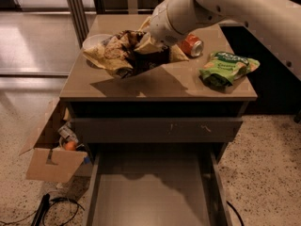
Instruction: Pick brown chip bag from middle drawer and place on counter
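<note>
Fingers look clamped on the right end of the brown chip bag [123, 54], so the gripper [149, 45] holds it clear above the counter surface [160, 86], shadow beneath, between a bowl [94, 40] and a can [192, 45]. The middle drawer [150, 197] gapes below; lowering and release seem next.

End effector [149, 41] above smooth counter [160, 86] holds glossy bag [118, 55].

no readable text, brown chip bag [127, 53] and green chip bag [228, 67] lettering illegible
</note>
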Controlling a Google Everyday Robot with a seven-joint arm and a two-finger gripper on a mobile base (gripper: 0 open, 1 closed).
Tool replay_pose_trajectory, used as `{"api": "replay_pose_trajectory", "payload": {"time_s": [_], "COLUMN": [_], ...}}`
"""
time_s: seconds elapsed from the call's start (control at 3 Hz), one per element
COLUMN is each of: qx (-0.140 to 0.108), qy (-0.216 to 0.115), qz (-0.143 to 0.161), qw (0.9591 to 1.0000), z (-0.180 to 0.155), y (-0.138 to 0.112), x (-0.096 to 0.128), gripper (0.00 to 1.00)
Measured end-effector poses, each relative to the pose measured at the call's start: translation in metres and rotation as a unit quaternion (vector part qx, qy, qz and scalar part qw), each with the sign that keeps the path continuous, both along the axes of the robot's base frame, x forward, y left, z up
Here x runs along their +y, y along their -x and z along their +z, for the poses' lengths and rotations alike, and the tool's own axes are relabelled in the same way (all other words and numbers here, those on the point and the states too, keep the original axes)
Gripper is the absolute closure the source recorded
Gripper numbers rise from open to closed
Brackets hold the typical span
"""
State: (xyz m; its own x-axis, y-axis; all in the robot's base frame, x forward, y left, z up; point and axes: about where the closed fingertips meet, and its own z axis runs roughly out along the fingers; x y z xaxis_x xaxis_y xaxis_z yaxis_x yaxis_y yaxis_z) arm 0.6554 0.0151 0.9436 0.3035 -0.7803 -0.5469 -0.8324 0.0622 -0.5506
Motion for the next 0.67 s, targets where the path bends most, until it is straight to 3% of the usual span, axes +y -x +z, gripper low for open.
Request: {"api": "replay_pose_trajectory", "payload": {"time_s": [0.33,0.67], "qx": [0.003,0.002], "qy": [0.008,0.025], "qz": [-0.012,-0.026], "qw": [0.9999,0.9993], "z": [-0.013,-0.018], "y": [-0.046,-0.071], "x": [0.000,-0.016], "gripper": [1.00,1.00]}}
